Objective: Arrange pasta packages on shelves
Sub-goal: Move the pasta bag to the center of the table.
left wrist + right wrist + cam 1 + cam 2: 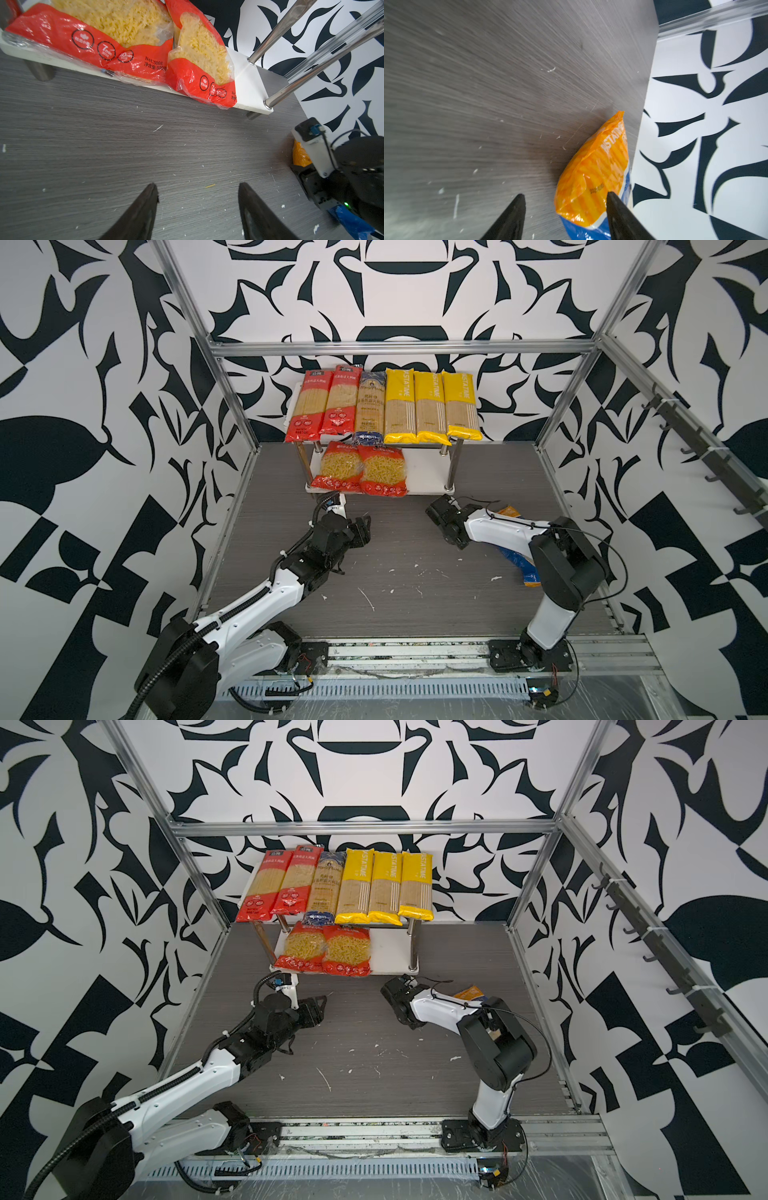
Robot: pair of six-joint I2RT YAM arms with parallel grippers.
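The left gripper (197,185) is seen with its jaws spread wide and nothing between them, poised low over the grey tabletop (124,145). Straight ahead of its fingertips, the lower board of the shelves (247,83) is found, and two red fusilli bags (116,27) (199,54) are laid side by side on it, their ends hanging over the near edge. On the upper board, in a top view, six long packs are lined up edge to edge: two red spaghetti packs (309,406) (343,400), one dark-blue pack (370,406) and three yellow PASTATIME packs (400,406) (430,406) (459,404). The right gripper (565,194) is also held wide apart, gripping nothing. The blue-orange bag (593,166) is lying flat on the table just under and beyond its tips, closer to one finger, and is largely covered by the right arm in both top views.
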